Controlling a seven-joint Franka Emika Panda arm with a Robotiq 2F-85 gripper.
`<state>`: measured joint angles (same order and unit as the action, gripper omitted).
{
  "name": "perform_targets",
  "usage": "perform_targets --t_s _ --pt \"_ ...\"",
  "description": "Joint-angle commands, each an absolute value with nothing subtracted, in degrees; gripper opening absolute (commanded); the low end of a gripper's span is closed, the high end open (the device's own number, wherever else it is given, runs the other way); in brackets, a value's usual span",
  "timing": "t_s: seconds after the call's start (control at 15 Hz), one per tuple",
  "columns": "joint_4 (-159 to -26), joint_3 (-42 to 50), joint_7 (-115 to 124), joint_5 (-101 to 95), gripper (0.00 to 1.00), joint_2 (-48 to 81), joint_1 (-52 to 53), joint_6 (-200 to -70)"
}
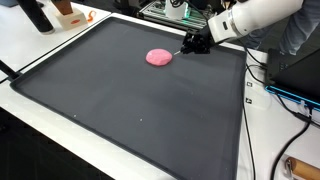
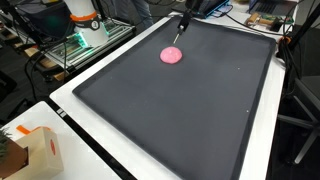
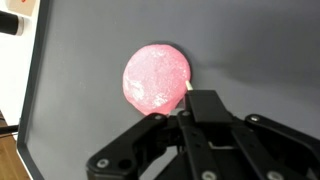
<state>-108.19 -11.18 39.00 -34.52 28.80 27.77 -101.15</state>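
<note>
The jaws are clenched on a thin stick [image 3: 188,89]. In the wrist view only its pale tip shows, poking out above the black fingers [image 3: 205,108] at the centre of the frame. The tip sits at the right edge of a pink disc [image 3: 157,77], touching it or just short of it; I cannot tell which. The disc is round, flat and faintly speckled, and it fills the upper middle of the wrist view.

In both exterior views the stick reads as 1 pale slanted line running from the jaws down to the disc's rim. The disc lies on a large dark mat [image 1: 130,110] with a raised black rim. It sits well away from every edge, in the upper centre of the frame in an exterior view [image 1: 159,57].

The white arm [image 1: 255,15] comes in from the upper right of that frame, leaning over the mat's far edge. The mat rests on a white tabletop [image 1: 38,45], which shows as a pale border around it. Cables [image 1: 262,75] trail off the mat's right side, and a cardboard box [image 2: 42,150] stands on the tabletop at the lower left of an exterior view, well apart from the disc.
</note>
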Motion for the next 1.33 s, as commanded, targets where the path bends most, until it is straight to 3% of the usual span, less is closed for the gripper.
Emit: perform_targets --t_s 0.0,0.73,1.27 --pt "-108.64 -11.15 36.26 -33.57 0.03 28.41 26.67 -102.9" --pt "-112.57 -10.36 26.0 -29.07 0.03 21.73 20.73 -112.85" --pt "-119.14 -9.26 14.2 -18.66 0.03 9.72 13.59 -117.37"
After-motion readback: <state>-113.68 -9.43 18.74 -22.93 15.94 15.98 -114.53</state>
